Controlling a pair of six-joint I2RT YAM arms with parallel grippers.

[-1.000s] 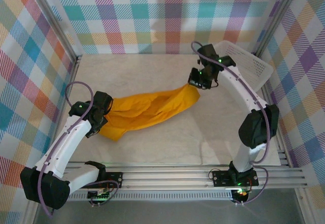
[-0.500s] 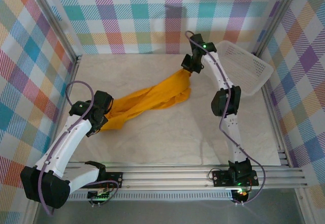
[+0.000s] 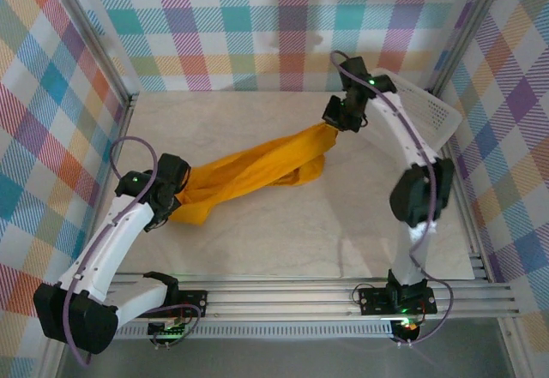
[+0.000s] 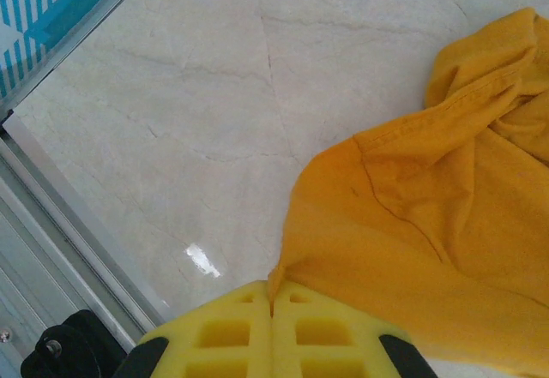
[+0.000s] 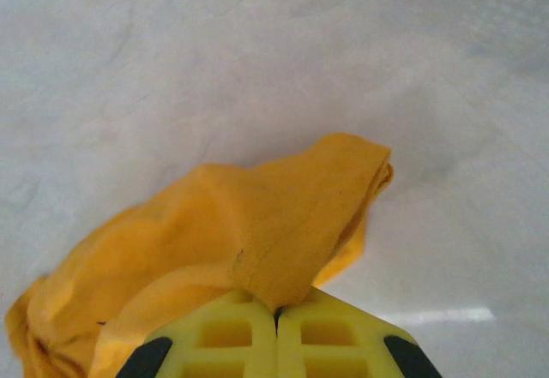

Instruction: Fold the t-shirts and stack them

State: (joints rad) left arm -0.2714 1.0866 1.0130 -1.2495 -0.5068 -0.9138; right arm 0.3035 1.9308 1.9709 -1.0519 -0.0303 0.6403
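Both my jaws are pinching the plain mustard-orange soft cloth t-shirt (image 3: 249, 172). My left gripper (image 4: 273, 297) is pressing shut on an edge at the near left. My right gripper (image 5: 276, 308) is clamping a bunched corner at the far right, near the white plastic mesh basket (image 3: 425, 114). Within the last second my right arm swung farther away and is now drifting back right, so the cloth is stretching into a twisted rope across the pale stone-look table (image 3: 257, 245). Judging it as still unspread, with folding not begun.

The left arm (image 3: 111, 241) and right arm (image 3: 399, 138) have white links, black joints, purple cables; the jaws are yellow foam fingers (image 4: 225, 333).
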